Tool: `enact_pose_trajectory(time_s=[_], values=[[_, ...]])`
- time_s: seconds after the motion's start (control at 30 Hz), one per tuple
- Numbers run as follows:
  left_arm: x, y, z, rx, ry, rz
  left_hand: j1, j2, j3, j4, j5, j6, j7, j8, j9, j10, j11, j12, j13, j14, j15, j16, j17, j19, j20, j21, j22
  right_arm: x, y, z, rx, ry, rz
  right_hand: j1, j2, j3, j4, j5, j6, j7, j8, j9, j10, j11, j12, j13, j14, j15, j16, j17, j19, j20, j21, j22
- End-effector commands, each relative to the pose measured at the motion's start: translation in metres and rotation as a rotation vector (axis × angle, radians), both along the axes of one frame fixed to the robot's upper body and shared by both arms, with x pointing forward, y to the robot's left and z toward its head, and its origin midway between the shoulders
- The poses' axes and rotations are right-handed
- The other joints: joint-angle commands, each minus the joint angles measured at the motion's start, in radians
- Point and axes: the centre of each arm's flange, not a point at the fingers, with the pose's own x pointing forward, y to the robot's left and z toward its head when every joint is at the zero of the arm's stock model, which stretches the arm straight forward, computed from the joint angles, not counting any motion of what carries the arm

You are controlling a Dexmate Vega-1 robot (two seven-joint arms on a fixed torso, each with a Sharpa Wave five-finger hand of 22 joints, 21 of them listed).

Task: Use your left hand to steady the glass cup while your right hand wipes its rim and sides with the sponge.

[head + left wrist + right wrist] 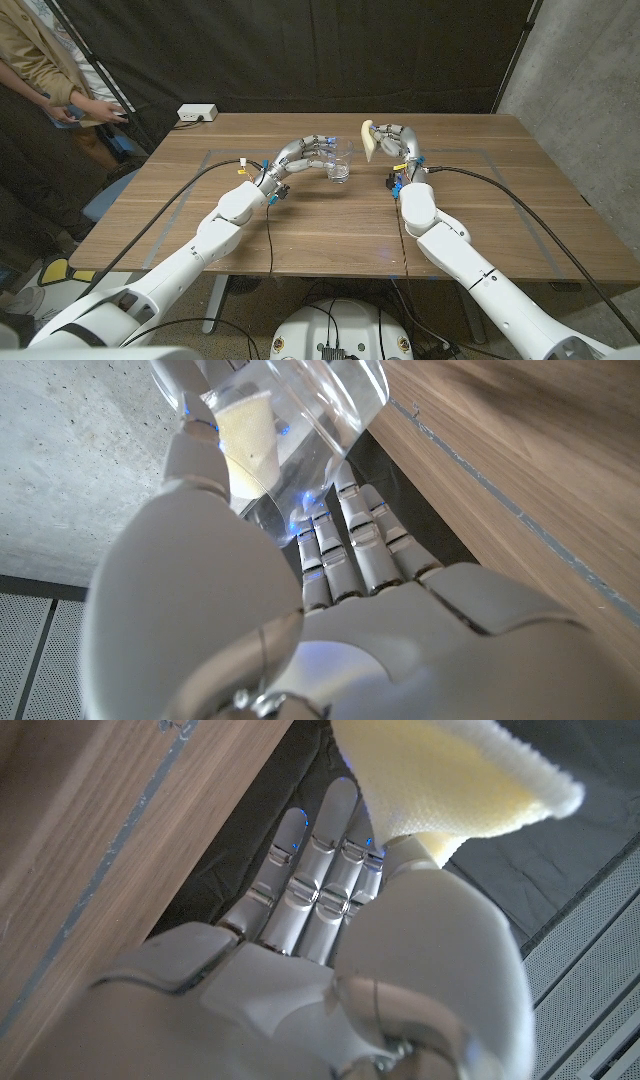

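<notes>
The left hand (308, 153) grips the glass cup (340, 165), fingers wrapped around its side. The right hand (395, 143) pinches the sponge (368, 140), held just beside the cup, apart from it.

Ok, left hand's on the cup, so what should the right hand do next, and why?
Probably bring the right hand left until the sponge meets the cup rim. The left hand already grips the cup, and the sponge is held apart from it, to its right.
</notes>
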Motion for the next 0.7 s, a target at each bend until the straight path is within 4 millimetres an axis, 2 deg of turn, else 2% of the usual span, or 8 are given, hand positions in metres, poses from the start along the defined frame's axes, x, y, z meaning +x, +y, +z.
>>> enact_pose_trajectory(time_s=[0.03,0.1,0.33,0.7], values=[[-0.004,-0.004,0.000,0.005,-0.006,-0.003,0.146,0.164,0.127,0.119,0.005,0.173,-0.095,0.141,0.004,0.134,-0.126,0.002,0.006,0.046,-0.161,0.003,0.007,-0.004,-0.087,0.006,0.003,-0.016,0.014,0.010,-0.019,-0.046,-0.018,0.014,0.001,-0.008,0.000,0.009,0.027,-0.023,0.003,0.005,0.010,-0.003,0.002,0.006,0.010,-0.066,0.006,0.006,-0.006,-0.075,0.013,0.005],[-0.004,-0.005,0.001,0.006,-0.006,-0.005,0.146,0.163,0.128,0.119,0.005,0.172,-0.100,0.141,0.005,0.134,-0.126,0.001,0.006,0.046,-0.161,0.002,0.006,-0.003,-0.088,0.006,0.003,-0.017,0.015,0.010,-0.028,-0.052,-0.013,0.015,0.002,-0.008,0.000,0.009,0.027,-0.022,0.003,0.006,0.010,-0.003,0.002,0.008,0.010,-0.066,0.005,0.007,-0.006,-0.075,0.017,0.005],[-0.006,-0.005,0.001,-0.001,-0.007,-0.007,0.144,0.165,0.131,0.120,0.006,0.176,-0.096,0.145,0.007,0.137,-0.126,0.001,0.008,0.048,-0.160,0.003,0.007,-0.003,-0.088,0.008,0.003,-0.017,0.016,0.007,-0.008,-0.049,-0.004,0.016,0.001,-0.012,0.001,0.010,0.030,-0.023,0.002,0.006,0.012,-0.001,0.000,0.010,0.015,-0.066,0.006,0.007,-0.008,-0.077,0.031,0.005],[-0.007,-0.001,0.002,-0.025,-0.008,-0.021,0.143,0.163,0.136,0.120,0.006,0.177,-0.095,0.144,0.005,0.138,-0.126,-0.001,0.010,0.050,-0.160,0.003,0.007,-0.002,-0.089,0.011,0.003,-0.008,0.018,-0.007,0.122,0.012,0.006,0.019,-0.001,-0.017,0.002,0.011,0.031,-0.019,0.001,0.010,0.019,0.003,-0.002,0.012,0.022,-0.066,0.010,0.013,-0.012,-0.079,0.051,0.006]])
